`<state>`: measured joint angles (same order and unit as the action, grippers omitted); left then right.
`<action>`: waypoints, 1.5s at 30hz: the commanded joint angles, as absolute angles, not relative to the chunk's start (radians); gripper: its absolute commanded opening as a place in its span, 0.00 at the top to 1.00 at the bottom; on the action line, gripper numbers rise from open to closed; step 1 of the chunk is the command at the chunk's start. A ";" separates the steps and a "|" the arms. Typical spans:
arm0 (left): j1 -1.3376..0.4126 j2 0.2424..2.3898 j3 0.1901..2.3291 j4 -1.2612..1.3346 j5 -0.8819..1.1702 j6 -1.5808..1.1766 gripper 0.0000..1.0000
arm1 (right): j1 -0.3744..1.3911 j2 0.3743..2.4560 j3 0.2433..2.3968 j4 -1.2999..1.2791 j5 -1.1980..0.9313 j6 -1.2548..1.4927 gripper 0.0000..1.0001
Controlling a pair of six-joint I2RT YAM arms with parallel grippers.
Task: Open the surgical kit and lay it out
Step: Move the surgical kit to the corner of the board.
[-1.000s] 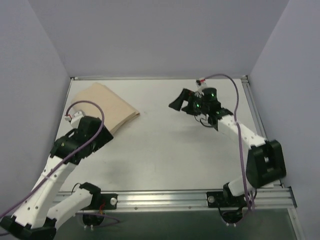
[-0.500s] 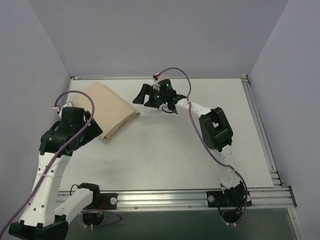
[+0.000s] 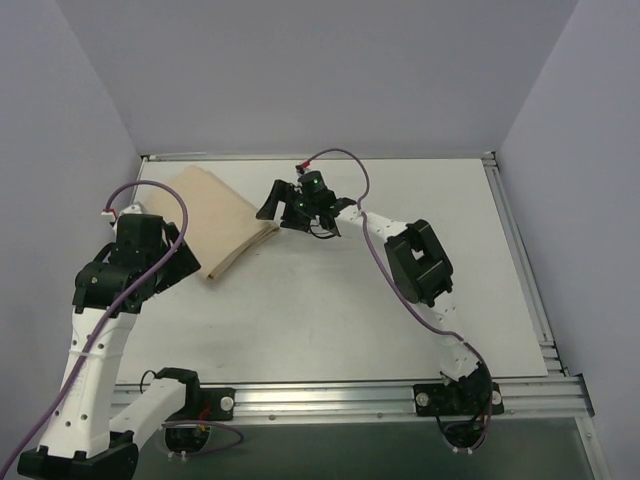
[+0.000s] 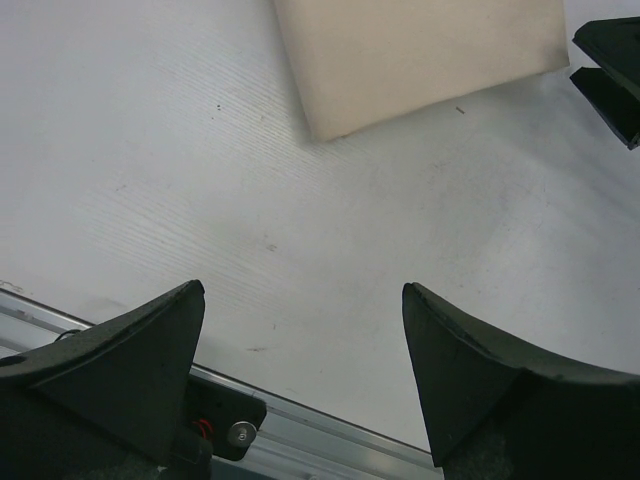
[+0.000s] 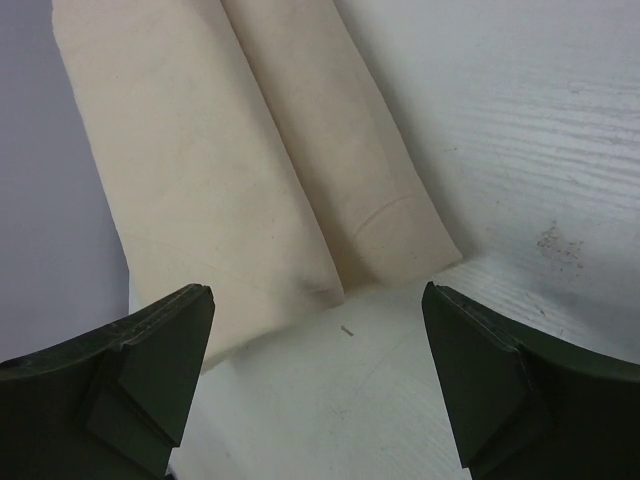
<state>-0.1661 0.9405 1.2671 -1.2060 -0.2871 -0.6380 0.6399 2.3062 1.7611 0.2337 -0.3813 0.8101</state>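
Swinging in from well to the right of the cloth wrap (image 3: 215,212), the right gripper (image 3: 270,203) now hangs at the wrap's right-hand corner, a little closer than half a second ago. Over the same second the left arm has drawn back off the wrap's near edge, and the left gripper (image 4: 303,290) hovers over the bare table (image 3: 330,300) just off the wrap's near corner.

Both pairs of fingers are spread wide with nothing between them. The wrap lies folded flat at the far left of the table, unopened and untouched.

Judging from this, the reach is nearly over and the first unfolding is about to start: the right gripper is lined up on the corner where the folded edges end. A pinch there would probably lift the top flap.

The right wrist view shows two long panels side by side with a seam running between them. Which panel lies on top is hard to say, since the fold line is soft and shadowed.

No tray or instruments show anywhere. They may sit inside the wrap, but the flat bundle gives no clear bulge to confirm it.

From above, the left arm covers the wrap's near-left part. Each wrist view cuts off most of the cloth beyond its nearest corner.
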 commanded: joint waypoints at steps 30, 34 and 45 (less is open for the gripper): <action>-0.152 0.973 1.348 -1.235 -0.278 -0.580 0.16 | 0.661 2.417 1.807 0.411 -0.399 1.003 0.23; -0.155 0.988 1.321 -1.232 -0.284 -0.584 0.22 | 0.644 2.428 1.822 0.428 -0.414 1.020 0.59; -0.140 1.092 1.336 -1.151 -0.155 -0.591 0.30 | 0.500 2.327 1.640 0.505 -0.491 1.009 1.00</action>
<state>-0.1513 1.0561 1.3128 -1.2053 -0.2142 -0.5926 0.5755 2.4275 1.7203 0.4637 -0.4747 1.0245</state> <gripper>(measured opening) 0.713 0.065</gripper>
